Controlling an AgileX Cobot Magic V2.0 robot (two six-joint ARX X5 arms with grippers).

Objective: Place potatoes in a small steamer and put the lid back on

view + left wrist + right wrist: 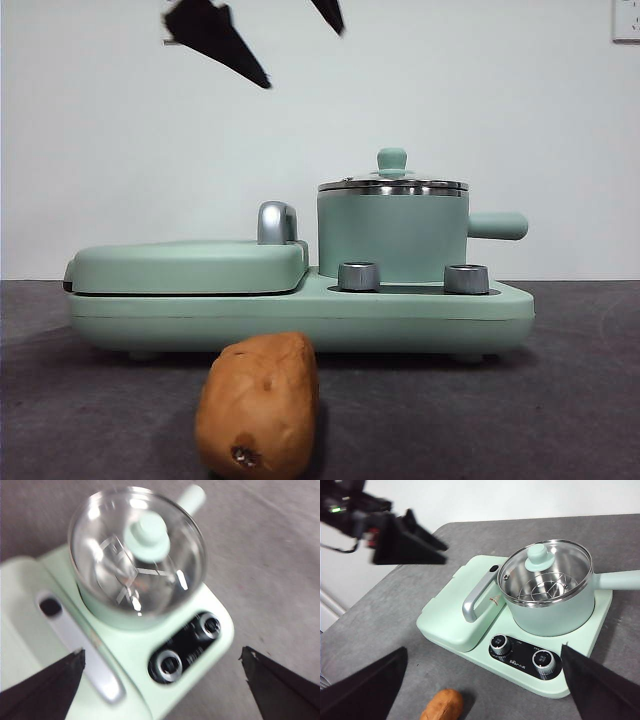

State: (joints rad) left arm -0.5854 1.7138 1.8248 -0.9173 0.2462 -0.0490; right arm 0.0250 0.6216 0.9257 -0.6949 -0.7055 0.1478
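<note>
The left gripper (162,662) hangs in the air with its jaws spread wide and nothing between them; in the front view it shows as two black tips (262,40) high against the wall. Straight under it, seen from its own wrist camera, sits the lid (137,550), a glass disc with a steel rim and a mint-green knob, closed on the small steamer (392,238). A wire rack shows through the glass. The steamer's stubby handle (497,226) sticks out on the side away from the flat griddle cover (188,266), which lies just beside the pot on the same mint-green cooker base (300,320). A chrome handle (276,222) rises from the cover, next to the steamer. Two steel knobs (359,276) sit on a black panel at the base's front edge, below the pot.

The right gripper (482,680) is also wide open and holds nothing. It hovers off the table, well back from the cooker on the knob side. The potato (442,705) lies near it, on the table between this gripper and the base, apart from both. In the front view the potato is the nearest thing, its dark scar (243,456) turned toward the camera.

The table (560,400) is covered in a dark grey, slightly mottled surface. Behind it stands a plain white wall (100,150), with a white wall plate (626,20) at the upper corner.
</note>
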